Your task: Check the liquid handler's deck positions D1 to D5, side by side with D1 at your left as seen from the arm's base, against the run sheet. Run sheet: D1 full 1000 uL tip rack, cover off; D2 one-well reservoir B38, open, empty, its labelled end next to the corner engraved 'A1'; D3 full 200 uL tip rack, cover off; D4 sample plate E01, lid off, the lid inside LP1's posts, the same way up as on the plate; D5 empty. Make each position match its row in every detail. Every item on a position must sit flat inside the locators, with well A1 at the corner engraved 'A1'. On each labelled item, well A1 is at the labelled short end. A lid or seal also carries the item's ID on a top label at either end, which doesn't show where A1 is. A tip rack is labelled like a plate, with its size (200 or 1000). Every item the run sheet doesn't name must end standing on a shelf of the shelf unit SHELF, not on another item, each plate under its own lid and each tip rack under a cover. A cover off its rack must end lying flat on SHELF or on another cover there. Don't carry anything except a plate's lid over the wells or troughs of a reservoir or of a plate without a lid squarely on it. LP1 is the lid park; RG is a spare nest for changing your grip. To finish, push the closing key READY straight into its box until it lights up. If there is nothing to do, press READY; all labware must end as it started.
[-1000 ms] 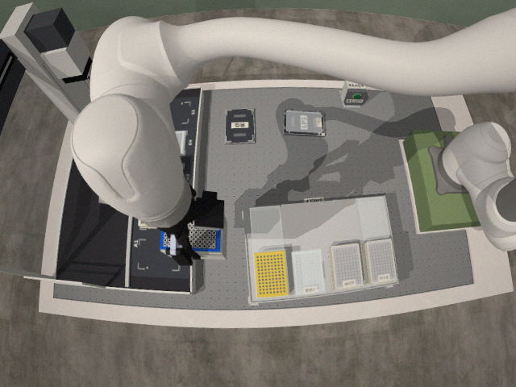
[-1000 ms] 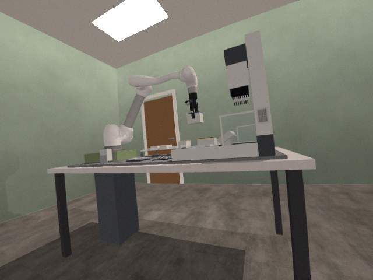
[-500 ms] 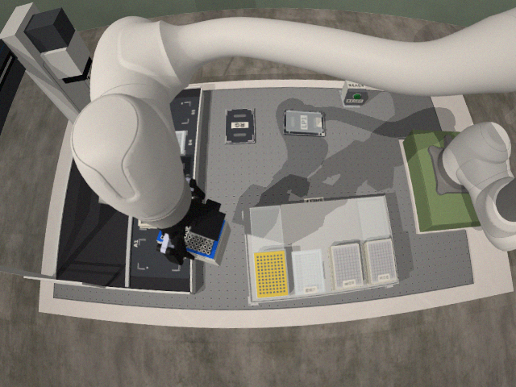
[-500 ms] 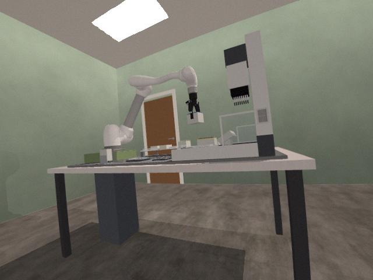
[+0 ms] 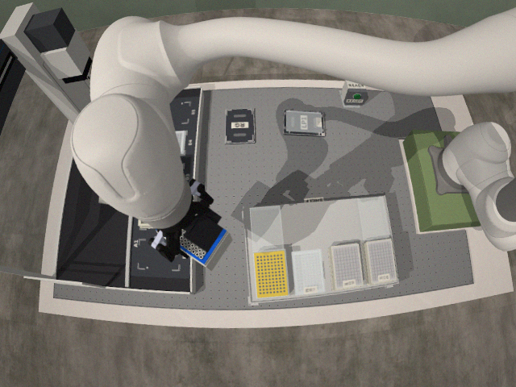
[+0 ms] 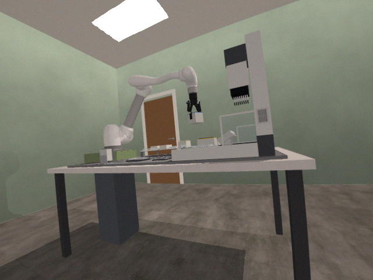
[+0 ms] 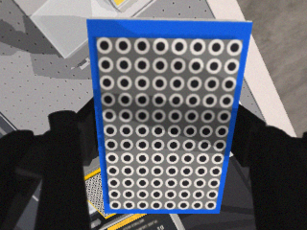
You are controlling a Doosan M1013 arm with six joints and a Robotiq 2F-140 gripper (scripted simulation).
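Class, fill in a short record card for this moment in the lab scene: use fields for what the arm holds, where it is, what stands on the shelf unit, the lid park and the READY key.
end effector: shut on the blue tip rack
rack state: uncovered, holes showing, tilted in the top view
rack position: lifted off the table, over the deck's edge
shelf unit: holds a yellow rack and three pale items in a row
lid park: one lid inside it
RG nest: nothing on it
READY key: green, untouched
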